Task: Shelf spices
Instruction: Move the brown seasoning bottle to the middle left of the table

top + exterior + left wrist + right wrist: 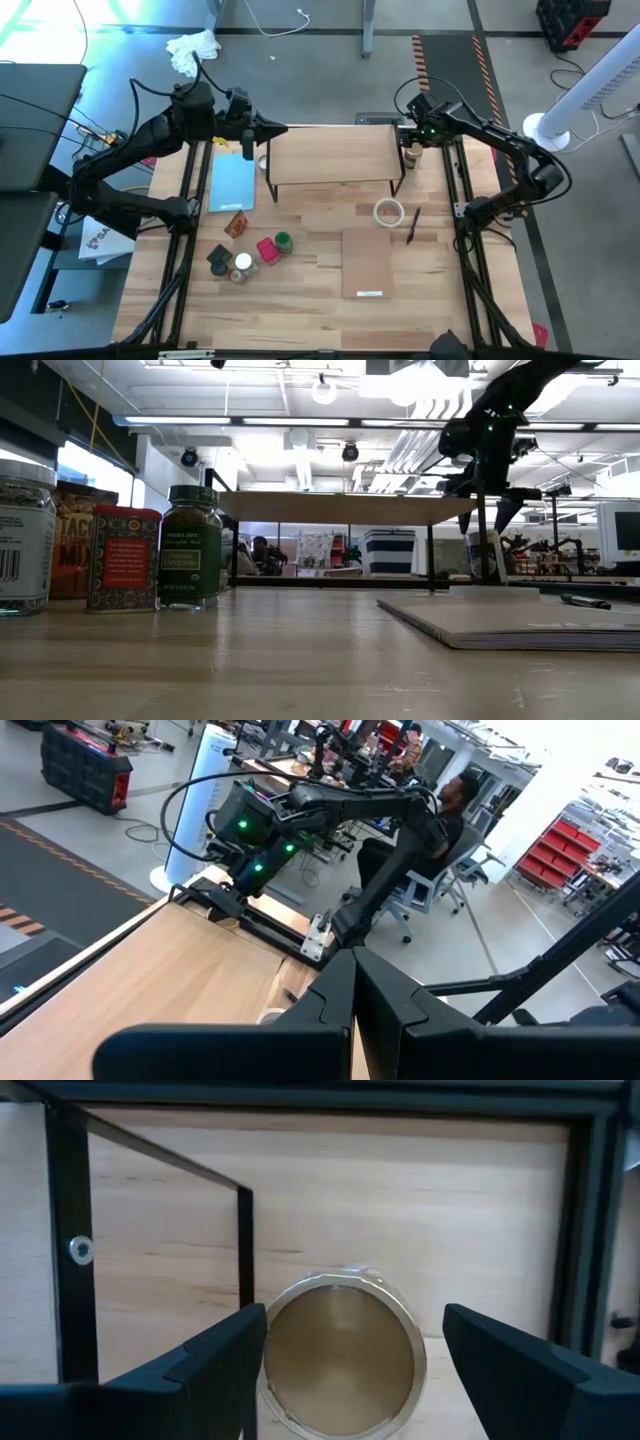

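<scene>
The shelf (335, 152), a pale plank on thin black wire ends, stands at the table's far middle. A tan-topped spice jar (340, 1355) stands on the table just outside the shelf's right end frame (245, 1240). My right gripper (350, 1345) hangs open above it, pointing down, with a finger on either side of the lid; it also shows in the high view (413, 138). Several more spices (250, 252) stand in a group at the near left. My left gripper (278, 130) is shut and empty, held high over the shelf's far left corner.
A light-blue pad (232, 183) lies left of the shelf. A white tape ring (389, 212), a dark pen (412, 225) and a thin pale board (368, 262) lie in front of the shelf. Black rails (462, 200) run along both table sides.
</scene>
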Robot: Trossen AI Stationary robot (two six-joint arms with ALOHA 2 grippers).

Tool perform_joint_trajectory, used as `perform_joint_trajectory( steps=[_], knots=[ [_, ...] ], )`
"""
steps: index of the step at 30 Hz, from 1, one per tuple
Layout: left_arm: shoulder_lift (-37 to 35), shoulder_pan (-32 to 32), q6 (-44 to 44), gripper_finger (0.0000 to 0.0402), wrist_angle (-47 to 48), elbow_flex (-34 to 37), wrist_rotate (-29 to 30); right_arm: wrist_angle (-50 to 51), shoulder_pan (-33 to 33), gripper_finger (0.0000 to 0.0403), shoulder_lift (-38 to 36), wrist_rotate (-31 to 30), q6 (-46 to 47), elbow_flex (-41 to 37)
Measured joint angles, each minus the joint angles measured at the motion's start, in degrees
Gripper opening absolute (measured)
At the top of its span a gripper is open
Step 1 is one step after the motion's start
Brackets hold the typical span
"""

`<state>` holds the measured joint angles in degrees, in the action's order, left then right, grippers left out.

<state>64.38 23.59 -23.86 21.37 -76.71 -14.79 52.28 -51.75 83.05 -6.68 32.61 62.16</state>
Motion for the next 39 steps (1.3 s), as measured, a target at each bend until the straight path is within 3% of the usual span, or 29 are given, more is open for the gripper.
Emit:
perform_joint_trajectory(
  steps=[39],
  knots=[
    [0.0, 0.0, -0.1, 0.0, 3.3, 0.0, -0.1, 3.6, 2.3, 0.0303, -0.3, -3.3, 5.1, -1.8]
  ],
)
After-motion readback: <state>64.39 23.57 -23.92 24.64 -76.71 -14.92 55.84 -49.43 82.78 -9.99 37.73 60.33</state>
